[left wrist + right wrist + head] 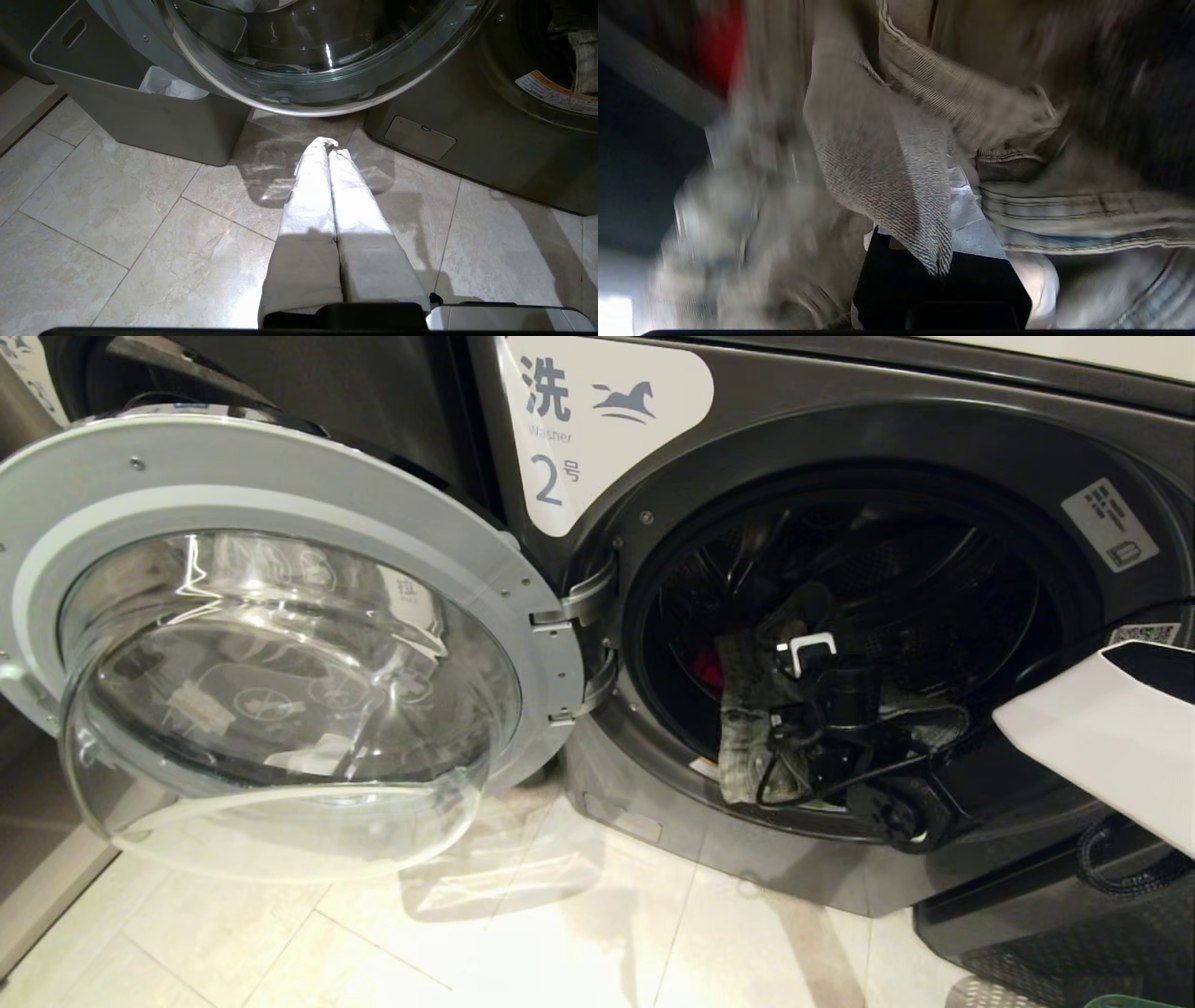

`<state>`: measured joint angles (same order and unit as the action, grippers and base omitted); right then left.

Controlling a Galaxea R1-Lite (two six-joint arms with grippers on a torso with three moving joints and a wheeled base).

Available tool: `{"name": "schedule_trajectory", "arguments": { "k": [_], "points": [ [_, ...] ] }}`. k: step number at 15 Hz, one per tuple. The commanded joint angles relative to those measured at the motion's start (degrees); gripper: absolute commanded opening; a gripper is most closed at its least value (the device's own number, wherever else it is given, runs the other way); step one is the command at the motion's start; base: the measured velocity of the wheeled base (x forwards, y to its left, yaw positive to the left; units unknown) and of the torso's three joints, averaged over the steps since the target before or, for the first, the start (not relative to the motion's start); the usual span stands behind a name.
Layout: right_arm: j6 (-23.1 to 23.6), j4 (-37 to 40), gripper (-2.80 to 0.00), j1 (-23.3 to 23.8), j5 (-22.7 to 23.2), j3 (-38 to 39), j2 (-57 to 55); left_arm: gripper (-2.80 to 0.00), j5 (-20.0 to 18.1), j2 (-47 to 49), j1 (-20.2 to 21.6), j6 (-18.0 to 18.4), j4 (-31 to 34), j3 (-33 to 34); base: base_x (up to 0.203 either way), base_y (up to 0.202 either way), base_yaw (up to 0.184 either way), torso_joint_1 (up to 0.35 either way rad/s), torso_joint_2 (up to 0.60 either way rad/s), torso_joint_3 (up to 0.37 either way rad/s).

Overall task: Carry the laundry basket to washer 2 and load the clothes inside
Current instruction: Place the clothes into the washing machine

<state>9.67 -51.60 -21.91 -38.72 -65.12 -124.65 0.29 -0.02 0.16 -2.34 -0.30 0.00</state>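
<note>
The clothes (756, 728) sit in the mouth of washer 2 (840, 644) — you see the grey-green denim garment (887, 186) draped over the lower lip of the drum, a bit of the pink-red garment (707, 669) behind it. Your right tool (794, 709) reaches into the drum, its fingers pressed together on a fold of the denim. Your left tool (332, 147) hangs closed and empty over the floor tiles (117, 224), just before the open door (280, 644) — a grey bin (140, 116) stands beside it.
</note>
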Motion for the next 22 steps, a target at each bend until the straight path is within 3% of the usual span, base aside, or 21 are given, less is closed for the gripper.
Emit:
{"name": "schedule_trajectory", "arguments": {
  "k": [1,6,9,11,17,18,22],
  "points": [
    [1.6,-5.9,-2.8,-0.1,-0.2,-3.9,-2.6,-2.8,0.1,0.0,0.0,0.0,0.0,0.0,0.0,0.0,0.0,0.0,0.0,0.0],
    [7.8,-18.5,-2.8,-0.2,0.3,-21.5,-10.2,-2.8,0.0,0.0,0.0,0.0,0.0,0.0,0.0,0.0,0.0,0.0,0.0,0.0],
    [17.0,-29.4,-2.8,-0.2,1.0,-32.1,-15.7,-2.8,0.1,0.0,0.0,0.0,0.0,0.0,0.0,0.0,0.0,0.0,0.0,0.0],
    [20.0,-33.4,-2.8,0.0,3.6,-33.0,-17.8,-2.8,0.1,0.0,0.0,0.0,0.0,0.0,0.0,0.0,0.0,0.0,0.0,0.0],
    [21.1,-33.1,-2.8,1.0,5.6,-35.2,-18.4,-2.8,0.1,0.0,0.0,0.0,0.0,0.0,0.0,0.0,0.0,0.0,0.0,0.0],
    [21.2,-33.1,0.0,1.3,5.9,-35.4,-18.1,-2.8,0.1,0.0,0.0,0.0,0.0,0.0,0.0,0.0,0.0,0.0,0.0,0.0],
    [21.3,-32.6,0.0,1.3,5.9,-35.1,-17.9,-2.8,0.1,0.0,0.0,0.0,0.0,0.0,0.0,0.0,0.0,0.0,0.0,0.0]
  ]
}}
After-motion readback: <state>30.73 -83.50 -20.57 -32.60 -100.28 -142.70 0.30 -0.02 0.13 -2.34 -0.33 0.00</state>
